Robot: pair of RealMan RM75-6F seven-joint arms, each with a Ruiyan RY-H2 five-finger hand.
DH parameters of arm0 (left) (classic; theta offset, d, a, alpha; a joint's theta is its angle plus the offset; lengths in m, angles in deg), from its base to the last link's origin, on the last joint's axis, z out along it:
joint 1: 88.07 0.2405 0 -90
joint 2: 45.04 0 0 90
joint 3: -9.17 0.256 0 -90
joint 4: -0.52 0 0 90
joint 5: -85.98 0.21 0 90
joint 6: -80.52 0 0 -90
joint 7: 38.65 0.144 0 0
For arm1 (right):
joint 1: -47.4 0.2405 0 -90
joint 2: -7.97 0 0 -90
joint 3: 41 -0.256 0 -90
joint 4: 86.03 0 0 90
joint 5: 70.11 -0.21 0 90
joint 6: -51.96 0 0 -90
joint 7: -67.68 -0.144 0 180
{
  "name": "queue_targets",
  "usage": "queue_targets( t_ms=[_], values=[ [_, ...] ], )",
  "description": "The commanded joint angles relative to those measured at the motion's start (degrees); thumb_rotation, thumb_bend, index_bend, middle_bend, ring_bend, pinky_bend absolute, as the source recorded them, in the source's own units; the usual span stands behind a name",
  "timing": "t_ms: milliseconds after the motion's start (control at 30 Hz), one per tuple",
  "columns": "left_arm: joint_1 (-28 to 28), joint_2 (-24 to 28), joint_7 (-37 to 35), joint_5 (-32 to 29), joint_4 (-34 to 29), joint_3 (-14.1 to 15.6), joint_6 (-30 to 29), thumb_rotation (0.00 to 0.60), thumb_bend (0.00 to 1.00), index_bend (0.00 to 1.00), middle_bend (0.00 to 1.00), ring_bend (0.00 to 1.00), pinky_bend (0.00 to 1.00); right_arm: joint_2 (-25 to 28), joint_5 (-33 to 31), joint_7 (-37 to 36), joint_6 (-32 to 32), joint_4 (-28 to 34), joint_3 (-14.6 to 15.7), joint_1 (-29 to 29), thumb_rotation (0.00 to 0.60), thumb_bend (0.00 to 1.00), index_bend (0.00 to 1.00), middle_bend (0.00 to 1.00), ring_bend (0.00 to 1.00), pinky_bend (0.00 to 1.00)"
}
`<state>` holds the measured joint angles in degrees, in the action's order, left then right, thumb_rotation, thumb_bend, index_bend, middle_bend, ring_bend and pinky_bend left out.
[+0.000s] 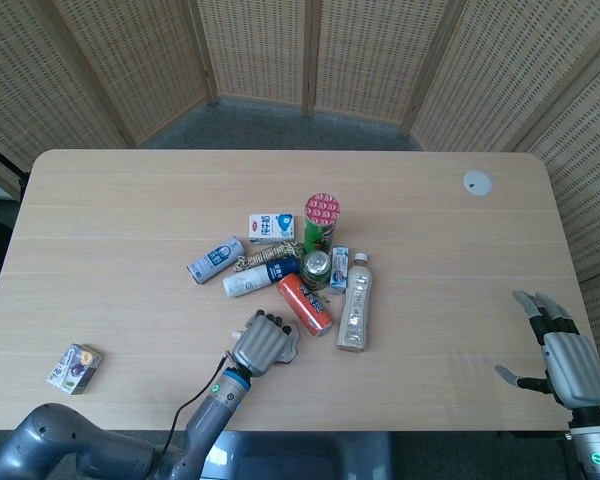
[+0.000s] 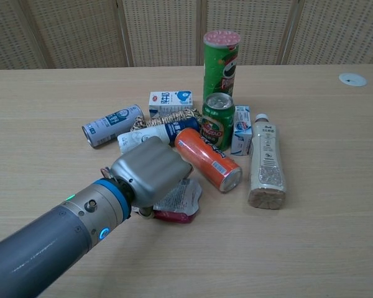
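Observation:
My left hand (image 2: pixel 150 171) lies knuckles-up on a red and white snack pouch (image 2: pixel 180 202) at the near edge of a pile on the table, with its fingers curled down over the pouch's upper part. In the head view, that left hand (image 1: pixel 263 343) hides most of the pouch. An orange can (image 2: pixel 208 159) lies just right of the hand, close to its knuckles. My right hand (image 1: pixel 563 350) hovers by the table's near right corner with its fingers spread and nothing in it.
The pile holds a green chip tube (image 2: pixel 221 62), a green beer can (image 2: pixel 217 121), a pale bottle (image 2: pixel 265 162), a milk carton (image 2: pixel 170 100), a grey can (image 2: pixel 112 125) and a white-blue bottle (image 2: pixel 155 135). A small juice box (image 1: pixel 75 367) lies near left. A white disc (image 1: pixel 477 182) sits far right.

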<state>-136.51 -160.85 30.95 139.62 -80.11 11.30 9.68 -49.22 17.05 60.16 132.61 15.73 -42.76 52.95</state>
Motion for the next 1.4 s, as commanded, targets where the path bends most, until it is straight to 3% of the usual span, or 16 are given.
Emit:
queue_targets(
  t_ms=[33,233,500,800,967,1067,1400],
  values=[
    [0.56,-0.11,-0.08,1.33,0.4,0.29,-0.1,0.6,0.0,0.7,0.58,0.54,0.61,0.04,-0.04,-0.12,0.0,-0.02,-0.01,0.0,0.581,0.0,0.0,0.0,0.0,0.0],
    [1.77,3.65,-1.77,4.45,-6.0,-1.18,-2.21,0.6,0.0,0.71,0.58,0.55,0.61,0.09,-0.27,-0.37,-0.02,-0.24,-0.1,0.01,0.581,0.0,0.0,0.0,0.0,0.0],
    [2.75,16.23,-0.23,8.54,-24.11,-4.19,-7.13,0.6,0.0,0.7,0.58,0.55,0.61,-0.04,0.01,0.37,-0.01,0.15,0.09,-0.01,0.58,0.0,0.0,0.0,0.0,0.0],
    [2.34,30.73,0.6,11.26,-38.52,-13.13,-11.31,0.6,0.0,0.71,0.58,0.55,0.6,-0.89,0.21,3.04,-0.43,0.56,0.49,0.1,0.575,0.0,0.0,0.0,0.0,0.0],
    [1.6,36.06,-0.61,10.64,-41.89,-17.42,-11.02,0.6,0.0,0.71,0.58,0.55,0.6,-1.44,0.89,4.76,-0.54,1.1,0.84,0.22,0.578,0.0,0.0,0.0,0.0,0.0],
    [1.26,37.62,-1.47,9.99,-42.63,-18.53,-10.57,0.6,0.0,0.71,0.58,0.55,0.6,-1.45,0.79,5.03,-0.47,1.19,0.86,0.16,0.578,0.0,0.0,0.0,0.0,0.0],
    [0.77,37.96,-3.16,9.35,-41.55,-18.16,-10.29,0.6,0.0,0.71,0.58,0.55,0.6,-1.28,-0.04,4.41,-0.59,0.67,0.56,0.19,0.579,0.0,0.0,0.0,0.0,0.0]
  ],
)
